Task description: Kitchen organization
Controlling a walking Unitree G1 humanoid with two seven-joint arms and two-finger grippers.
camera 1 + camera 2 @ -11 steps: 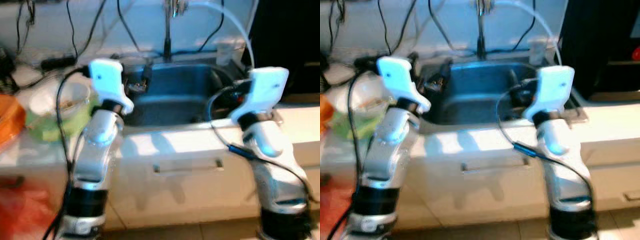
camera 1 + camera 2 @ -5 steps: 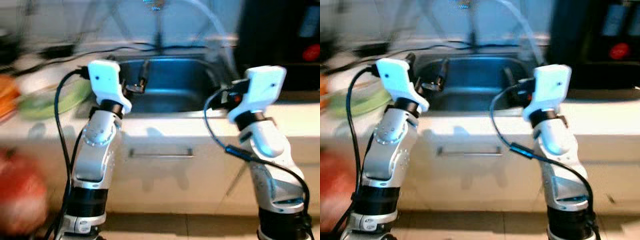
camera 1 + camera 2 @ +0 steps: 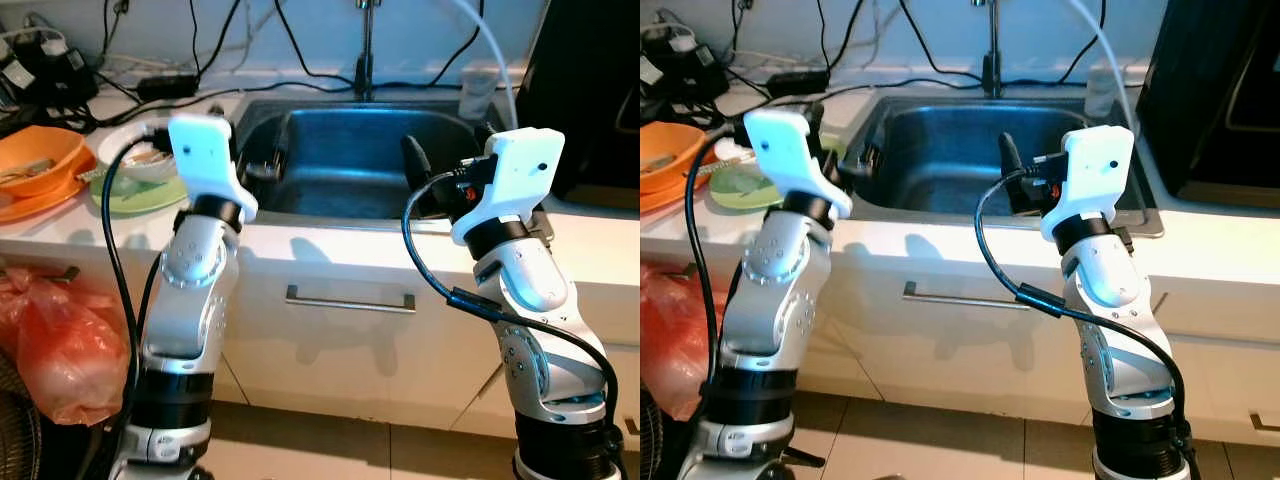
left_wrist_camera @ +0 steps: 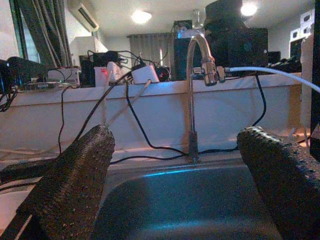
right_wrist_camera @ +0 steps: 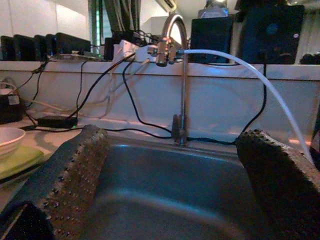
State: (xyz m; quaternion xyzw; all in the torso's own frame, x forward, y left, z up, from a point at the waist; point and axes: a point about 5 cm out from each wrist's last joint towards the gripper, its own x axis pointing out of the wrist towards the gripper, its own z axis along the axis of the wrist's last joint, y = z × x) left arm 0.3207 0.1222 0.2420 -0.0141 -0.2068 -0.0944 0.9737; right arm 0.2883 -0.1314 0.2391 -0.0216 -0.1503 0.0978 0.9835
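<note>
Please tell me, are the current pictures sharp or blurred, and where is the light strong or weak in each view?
Left and right eye views: sharp, evenly lit, the steel sink basin bluish and the arms' shadows falling on the white cabinet drawer front. Left wrist view: dim, bright ceiling lamps glaring, the near black fingers soft. Right wrist view: darker still, the chrome tap clear, its near fingers blurred.

Left pincer (image 3: 262, 165) largely behind its own wrist housing; red bag (image 3: 50, 340) cut by the frame edge.

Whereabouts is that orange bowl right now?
The orange bowl sits on the counter at the robot's far left, beside the green plate holding a white bowl, left of the sink.
</note>
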